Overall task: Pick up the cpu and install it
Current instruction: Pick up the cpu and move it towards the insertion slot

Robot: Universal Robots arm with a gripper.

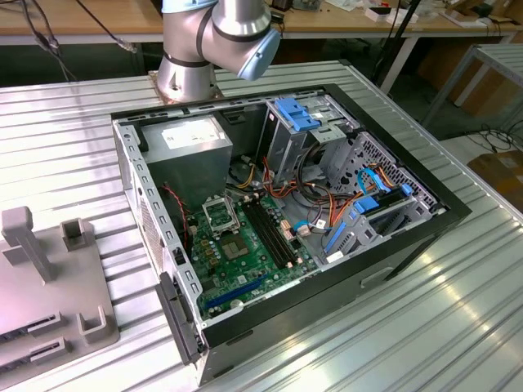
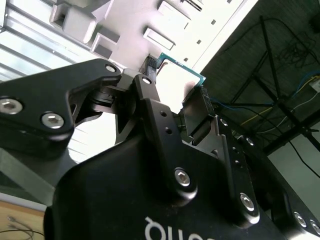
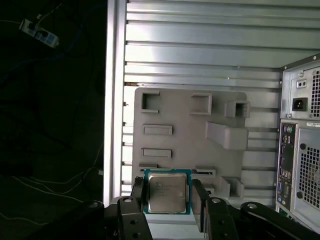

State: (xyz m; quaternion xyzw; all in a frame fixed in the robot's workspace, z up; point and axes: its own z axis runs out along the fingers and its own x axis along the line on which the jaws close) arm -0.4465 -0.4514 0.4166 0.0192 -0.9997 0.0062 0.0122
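Silver cpu point(image 3: 166, 192) gripped by hand point(image 3: 169, 196) abv tray point(image 3: 185, 125).

cpu point(image 2: 176, 74) partly hidden behind pincer point(image 2: 174, 88), arm point(image 1: 219, 34) cropped

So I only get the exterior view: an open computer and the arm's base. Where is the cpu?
Observer: In both wrist views the cpu sits between the jaws, which are shut on two opposite edges of it.
Operator: Which way up is it?
Observer: Its silver metal top faces the first wrist view, with a thin green rim around it.
Operator: And what lies beyond it?
Observer: The grey parts tray on the ribbed table, with the computer's rear panel beside the tray.
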